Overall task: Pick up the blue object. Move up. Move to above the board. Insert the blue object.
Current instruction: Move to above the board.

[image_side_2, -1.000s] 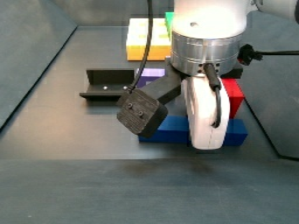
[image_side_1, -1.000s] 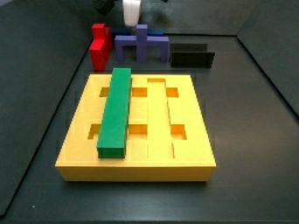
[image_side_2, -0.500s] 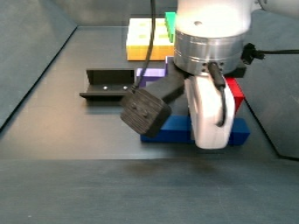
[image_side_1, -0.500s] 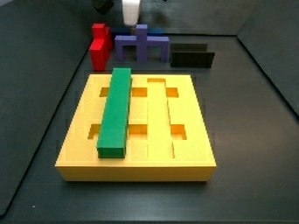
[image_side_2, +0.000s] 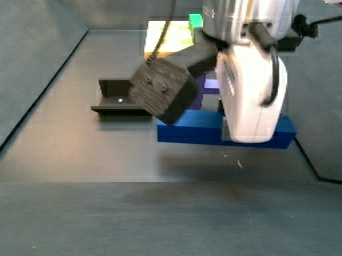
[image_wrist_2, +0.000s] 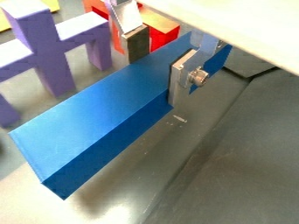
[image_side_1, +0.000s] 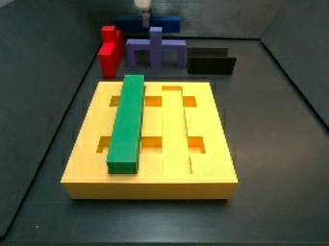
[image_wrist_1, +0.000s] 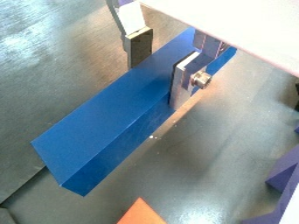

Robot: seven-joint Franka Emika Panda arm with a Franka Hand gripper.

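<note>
— Where is the gripper (image_wrist_1: pixel 162 58), and what is it doing?

— It is at the far end of the floor from the board (image_side_1: pixel 206 159), behind the purple pronged piece (image_side_1: pixel 156 48). In both wrist views its two silver fingers (image_wrist_2: pixel 186 74) stand on either long side of the blue object (image_wrist_1: pixel 122 122) and press against it, so the claw is clamped on the bar.

— Is the bar resting on anything?

— No. In a side view the blue object (image_side_2: pixel 221 131) hangs level under the white wrist housing, clear of the dark floor, with a faint shadow beneath it. In a side view nearly its whole long side shows above and behind the purple piece.

— What is around it?

— In a wrist view the purple pronged piece (image_wrist_2: pixel 52 42) stands just beside the bar, and a red block (image_wrist_2: pixel 160 30) shows past the fingers. The red block (image_side_1: pixel 111 50) stands upright beside the purple piece, and the fixture (image_side_1: pixel 213 61) stands on the purple piece's other side.

— And the board?

— The yellow board lies flat, nearest the camera in that side view, well apart from the gripper. A green bar (image_side_1: pixel 129 121) lies lengthwise in one of its grooves; the orange recesses beside it are open.
</note>
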